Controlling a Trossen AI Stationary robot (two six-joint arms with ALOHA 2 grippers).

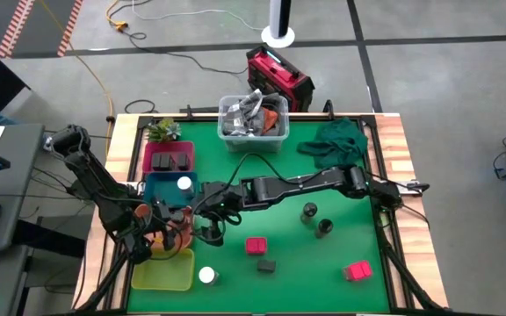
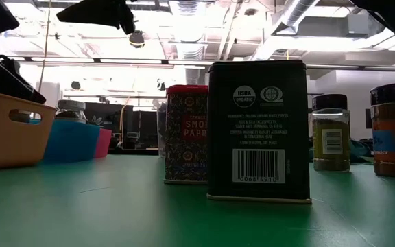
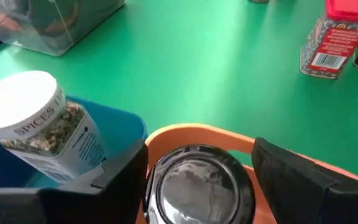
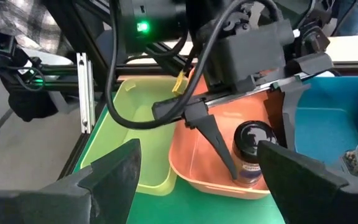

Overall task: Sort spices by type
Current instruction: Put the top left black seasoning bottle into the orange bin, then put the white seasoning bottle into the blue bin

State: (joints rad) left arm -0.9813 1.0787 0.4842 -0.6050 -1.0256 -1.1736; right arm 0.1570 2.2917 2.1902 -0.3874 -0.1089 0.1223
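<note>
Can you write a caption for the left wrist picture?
Left claw open around a dark-lidded jar in the orange tray.

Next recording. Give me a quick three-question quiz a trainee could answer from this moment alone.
1. True or false: the blue tray holds a white-topped jar.
2. The open left gripper straddles a dark jar. Which tray is that jar in? A yellow-green, B the orange tray, C pink-red.
3. How many pink-red boxes stand loose on the table?
Key: 1 true; 2 B; 3 two.
</note>
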